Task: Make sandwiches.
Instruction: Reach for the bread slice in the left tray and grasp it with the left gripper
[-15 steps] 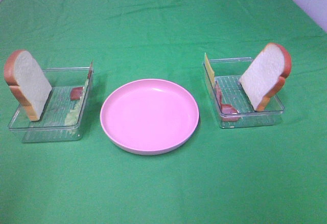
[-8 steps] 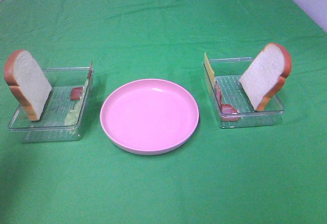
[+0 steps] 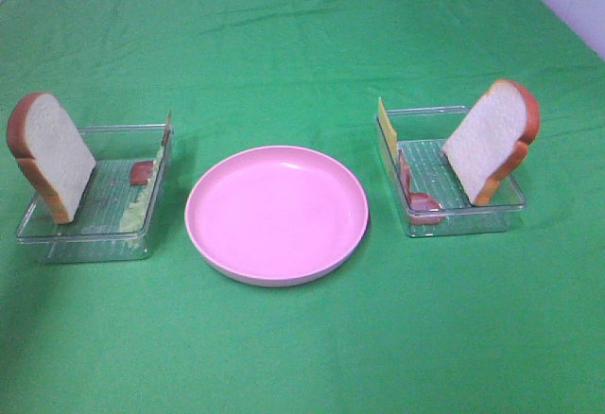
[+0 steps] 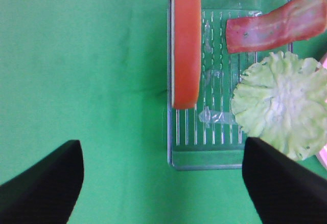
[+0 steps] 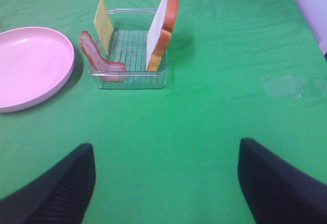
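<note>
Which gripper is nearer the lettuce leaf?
Left. The left gripper, open, looks down closely on the tray holding the lettuce; the right gripper faces the other tray from farther back, lettuce out of view.

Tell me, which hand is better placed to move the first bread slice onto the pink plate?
Probably the left hand: it hangs open close over the left tray, with the bread slice near. The right hand, also open, sits farther back from the right tray.
</note>
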